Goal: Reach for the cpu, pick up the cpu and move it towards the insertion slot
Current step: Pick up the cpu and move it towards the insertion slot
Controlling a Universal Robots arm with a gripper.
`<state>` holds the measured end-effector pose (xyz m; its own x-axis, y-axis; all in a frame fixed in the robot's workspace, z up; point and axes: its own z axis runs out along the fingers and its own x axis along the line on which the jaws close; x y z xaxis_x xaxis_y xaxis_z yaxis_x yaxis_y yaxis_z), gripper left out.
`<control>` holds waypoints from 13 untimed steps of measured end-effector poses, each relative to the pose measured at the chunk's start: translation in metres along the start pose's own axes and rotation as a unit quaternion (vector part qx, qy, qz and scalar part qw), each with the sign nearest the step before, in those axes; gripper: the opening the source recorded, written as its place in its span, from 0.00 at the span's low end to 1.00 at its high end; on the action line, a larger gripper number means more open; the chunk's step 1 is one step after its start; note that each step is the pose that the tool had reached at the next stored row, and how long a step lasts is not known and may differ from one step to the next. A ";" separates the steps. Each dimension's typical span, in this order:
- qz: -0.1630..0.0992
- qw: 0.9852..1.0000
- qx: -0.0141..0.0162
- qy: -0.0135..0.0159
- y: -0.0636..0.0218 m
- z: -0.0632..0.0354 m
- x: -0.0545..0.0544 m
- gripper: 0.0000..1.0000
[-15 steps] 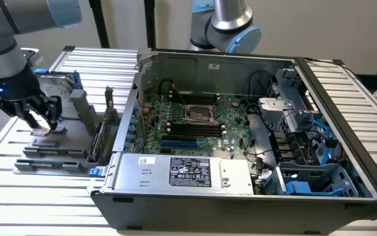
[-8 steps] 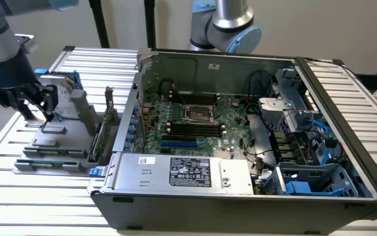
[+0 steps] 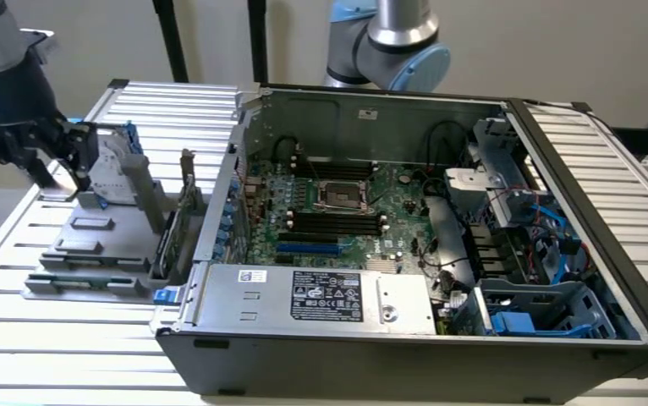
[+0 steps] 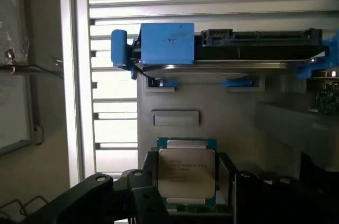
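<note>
Gripper (image 3: 60, 169) jaws look clamped on cpu (image 4: 186, 173) side edges, above grey fixture (image 3: 87, 254), well apart from insertion slot (image 3: 341, 196). Chip likely light, stiff, thin, with fragile underside: hold by edges only.

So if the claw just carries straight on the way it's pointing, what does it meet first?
Most likely the grey fixture, which sits dead ahead of the claw. The gap between them is hard to judge.
</note>
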<state>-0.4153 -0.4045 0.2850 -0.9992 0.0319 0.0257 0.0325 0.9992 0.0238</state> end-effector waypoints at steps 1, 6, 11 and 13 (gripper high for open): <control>0.000 1.000 0.000 0.000 0.0002 -0.0048 -0.003 0.55; 0.000 1.000 0.000 0.002 0.0014 -0.0281 -0.024 0.55; 0.000 1.000 0.000 0.004 0.0027 -0.0514 -0.047 0.55; 0.000 1.000 0.000 0.004 0.0032 -0.0602 -0.055 0.55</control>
<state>-0.3583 -0.4045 0.3438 -0.9989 0.0318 0.0345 0.0327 0.9992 0.0235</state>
